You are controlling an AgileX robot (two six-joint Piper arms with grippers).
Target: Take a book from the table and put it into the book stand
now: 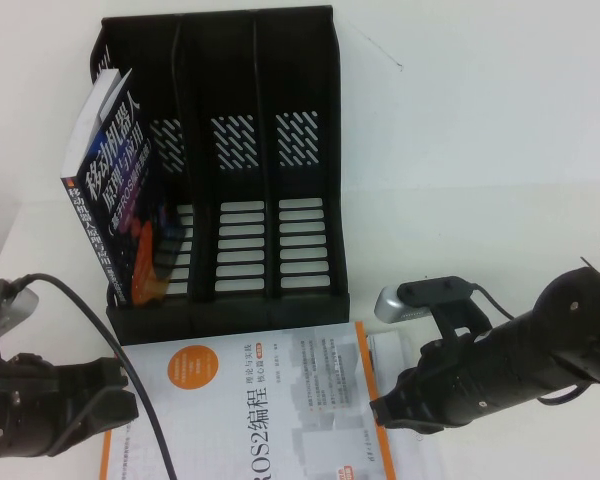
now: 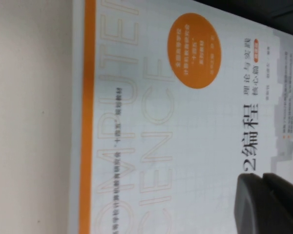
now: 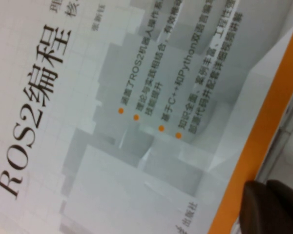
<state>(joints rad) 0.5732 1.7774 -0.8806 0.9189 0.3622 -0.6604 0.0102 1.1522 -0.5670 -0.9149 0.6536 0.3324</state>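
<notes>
the left gripper [image 1: 115,400], matte black, is closed with nothing between its jaws, hovering over the left edge of the book [image 1: 250,410]. the right gripper [image 1: 385,412] sits at the book's orange right edge; whether its jaws are apart, i cannot tell. the book lies flat on the smooth white table [image 1: 500,180], between the jaws of both arms: a glossy white cover, orange circle, black "ros2" title. beyond the jaws stands the black plastic book stand [image 1: 280,160], slatted, a dark blue book [image 1: 115,200] leaning in its left slot.
</notes>
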